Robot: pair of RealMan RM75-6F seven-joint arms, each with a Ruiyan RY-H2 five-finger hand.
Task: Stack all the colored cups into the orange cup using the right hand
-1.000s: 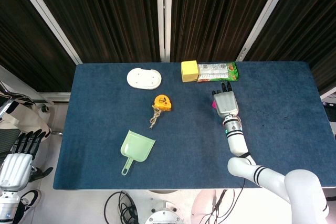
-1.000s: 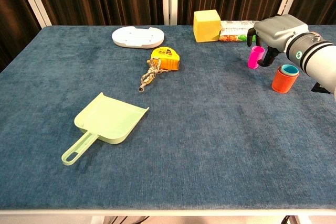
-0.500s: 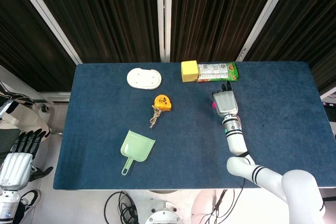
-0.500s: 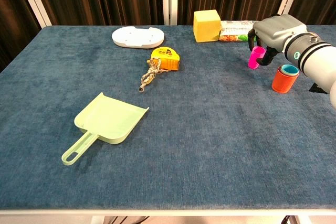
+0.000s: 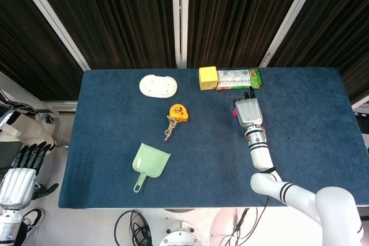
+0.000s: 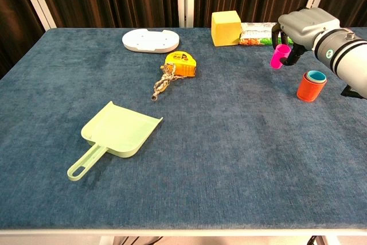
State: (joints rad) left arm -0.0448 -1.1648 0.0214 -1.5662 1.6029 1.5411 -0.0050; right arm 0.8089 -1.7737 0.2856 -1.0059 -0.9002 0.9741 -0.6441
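Right hand, fingers clamped on the pink cup, apparently just clear of the bench, left of the orange cup.

right hand: we see it over a pink cup
left hand: beside the table

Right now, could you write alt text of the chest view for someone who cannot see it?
A robot's right hand holds a pink cup above a blue table, beside an orange cup with a teal cup nested inside. A green dustpan lies at the front left.
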